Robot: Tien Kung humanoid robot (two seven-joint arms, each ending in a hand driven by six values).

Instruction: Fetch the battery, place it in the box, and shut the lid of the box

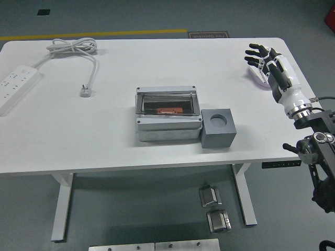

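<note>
A white table (104, 130) is standing on a grey-green floor, with a yellow line running along the floor beyond its far edge. Near the middle of the table a grey box (168, 114) is sitting with its clear lid (167, 102) closed, and something orange is showing inside it. Just beside the box's right end a grey block (218, 128) with a round hole in its top is resting. At the far left a white power strip (18, 83) is lying with its cord (76, 49) coiled toward the back.

The right hand (260, 58) is reaching in from the right edge over the far right corner, fingers spread and holding nothing. Beneath it a pale, flat thing (257, 77) is lying on the table; it looks like a dish with something on it, though the hand is covering most of it. The left hand is not showing.

The risk from here is in the reach: the pale thing is lying flat and close to the table's edge, so fingers closing off-centre may be pushing it toward the edge or off it. Carrying the battery to the box, the arm could be clipping the block or the closed lid.
</note>
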